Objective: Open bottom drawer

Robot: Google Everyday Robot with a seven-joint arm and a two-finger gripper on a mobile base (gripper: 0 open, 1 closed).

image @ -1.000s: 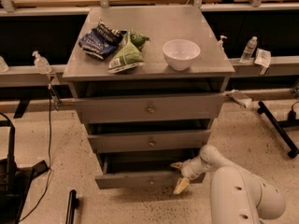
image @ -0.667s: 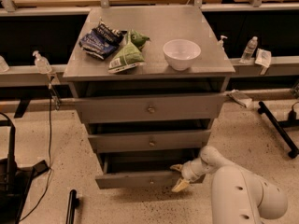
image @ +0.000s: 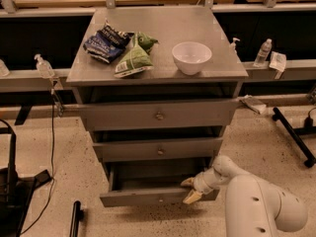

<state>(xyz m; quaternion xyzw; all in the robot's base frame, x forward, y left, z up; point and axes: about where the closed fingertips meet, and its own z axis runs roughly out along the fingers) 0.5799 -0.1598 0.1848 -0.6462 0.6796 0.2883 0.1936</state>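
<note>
A grey metal cabinet (image: 158, 28) with three drawers stands in the middle, on a speckled floor (image: 59, 157). The white robot arm (image: 261, 209) comes in from the lower right corner and reaches toward the left, to the lowest part of the cabinet.

The top drawer (image: 123, 115) has the widest front and the middle drawer (image: 128, 149) is a bit narrower. Both fronts stand a little forward of the body.

The bottom drawer (image: 138, 196) is the lowest one and it has the narrowest front. It is pulled out further than the two others, so the plain grey tray inside is visible from above. A small round knob (image: 159, 200) sits in the centre of its front.

On the top of the cabinet lie a blue bag (image: 106, 42) at the left and a green bag (image: 134, 59) just beside it, touching it. A white bowl (image: 191, 57) stands to the right of them, apart.

A clear bottle (image: 262, 53) stands on the rail to the right of the cabinet, and a pump bottle (image: 43, 66) on the rail to the left.

The gripper (image: 190, 190) is at the right end of the bottom drawer front. Its yellowish fingers (image: 187, 182) are open around the upper edge of the panel, one behind it and one in front.
</note>
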